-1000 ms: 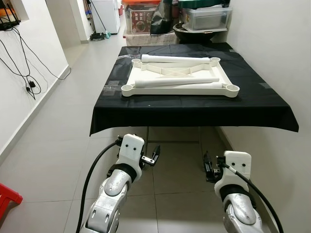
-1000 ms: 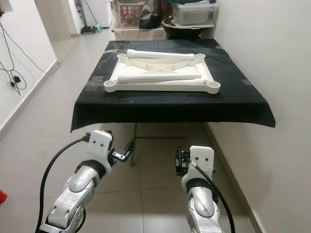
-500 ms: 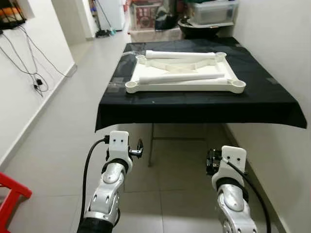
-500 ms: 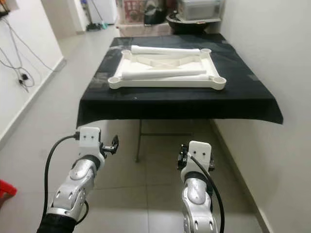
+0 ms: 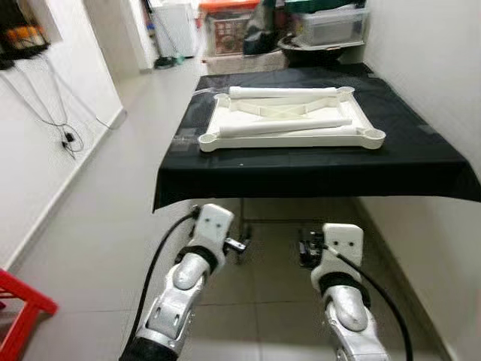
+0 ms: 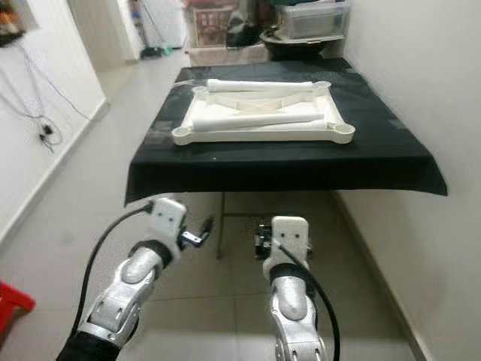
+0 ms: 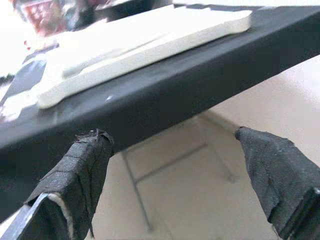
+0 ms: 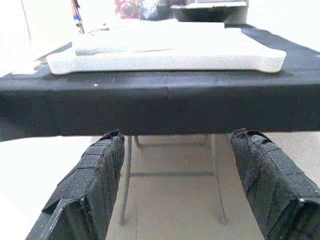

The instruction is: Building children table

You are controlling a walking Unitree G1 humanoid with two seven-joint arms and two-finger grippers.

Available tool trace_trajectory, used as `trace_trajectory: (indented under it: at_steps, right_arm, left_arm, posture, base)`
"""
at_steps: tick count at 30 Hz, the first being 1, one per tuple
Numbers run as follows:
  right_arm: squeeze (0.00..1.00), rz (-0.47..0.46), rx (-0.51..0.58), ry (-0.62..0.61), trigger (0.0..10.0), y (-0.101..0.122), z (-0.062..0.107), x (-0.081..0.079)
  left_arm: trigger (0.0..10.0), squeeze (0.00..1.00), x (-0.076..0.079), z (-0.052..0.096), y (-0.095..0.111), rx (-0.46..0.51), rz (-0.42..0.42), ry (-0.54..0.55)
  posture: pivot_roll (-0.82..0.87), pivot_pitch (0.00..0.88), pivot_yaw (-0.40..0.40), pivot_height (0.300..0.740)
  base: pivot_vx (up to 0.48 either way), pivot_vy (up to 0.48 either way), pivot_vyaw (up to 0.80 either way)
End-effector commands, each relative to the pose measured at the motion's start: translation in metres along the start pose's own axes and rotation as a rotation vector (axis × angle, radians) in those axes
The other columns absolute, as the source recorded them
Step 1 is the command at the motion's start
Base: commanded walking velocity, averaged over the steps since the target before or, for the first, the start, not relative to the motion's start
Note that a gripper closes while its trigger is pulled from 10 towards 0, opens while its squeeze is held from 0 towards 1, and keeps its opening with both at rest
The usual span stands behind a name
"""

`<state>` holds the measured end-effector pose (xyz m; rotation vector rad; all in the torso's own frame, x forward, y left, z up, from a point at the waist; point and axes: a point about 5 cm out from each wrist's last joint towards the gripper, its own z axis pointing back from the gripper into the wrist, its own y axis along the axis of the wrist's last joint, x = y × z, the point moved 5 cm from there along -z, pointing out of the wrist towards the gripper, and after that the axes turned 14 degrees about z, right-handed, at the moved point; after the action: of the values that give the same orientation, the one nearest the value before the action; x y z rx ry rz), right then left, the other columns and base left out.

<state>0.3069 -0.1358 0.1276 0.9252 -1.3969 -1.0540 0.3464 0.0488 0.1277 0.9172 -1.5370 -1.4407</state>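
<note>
Ahead, on a black-draped folding table (image 5: 316, 162) set along a white wall (image 5: 436, 68): the cream children's tabletop (image 5: 291, 124), lying upside down, centred between the side edges and a little toward the near edge, round leg sockets at all four corners. Resting on it, white table legs (image 5: 285, 126), one along its far rim and two lying together nearer the front rim. Beyond the far edge of the table, a clear storage bin (image 5: 331, 26) and a dark basin (image 5: 316, 51).

Below the near edge of the table, both silver arms raised over the grey tiled floor (image 5: 98, 218), neither touching anything. Left gripper (image 7: 172, 175) level with the cloth's front hem, fingers (image 7: 82, 175) wide apart, pointed forward and to the right, at the front hem and the space under the table. Right gripper (image 8: 175, 175) likewise spread, with nothing between its fingers (image 8: 97, 170), aimed squarely at the front hem and the metal table frame beneath.

At the left, cables (image 5: 56, 113) trailing down a white wall and a red stool (image 5: 19, 312) at the frame's edge.
</note>
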Motion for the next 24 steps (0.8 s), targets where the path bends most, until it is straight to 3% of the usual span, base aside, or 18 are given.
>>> trace_trajectory:
  at_steps: [1,6,11,24]
  right_arm:
    - [0.00,-0.012,-0.022,-0.037,10.0,-0.008,0.002,0.006]
    - [0.00,-0.029,-0.039,-0.080,10.0,-0.014,0.001,0.015]
    - [0.00,0.003,-0.005,-0.114,10.0,-0.012,0.000,0.023]
    - [0.00,0.020,0.056,-0.003,10.0,-0.007,0.004,0.006]
  left_arm:
    - [10.0,0.00,0.004,0.003,-0.005,-0.001,0.002,-0.032]
    - [10.0,0.00,0.008,0.002,-0.004,0.004,0.023,-0.052]
    - [10.0,0.00,0.000,0.001,-0.005,-0.010,0.032,-0.017]
    - [10.0,0.00,0.006,0.004,-0.007,0.020,0.030,-0.052]
  posture:
    - [0.08,0.000,0.015,0.740]
    - [0.10,0.000,0.003,0.740]
    - [0.09,0.000,0.005,0.740]
    - [0.09,0.000,-0.006,0.740]
  base:
    - [0.000,0.000,0.00]
    - [0.000,0.000,0.00]
    - [0.000,0.000,0.00]
    - [0.000,0.000,0.00]
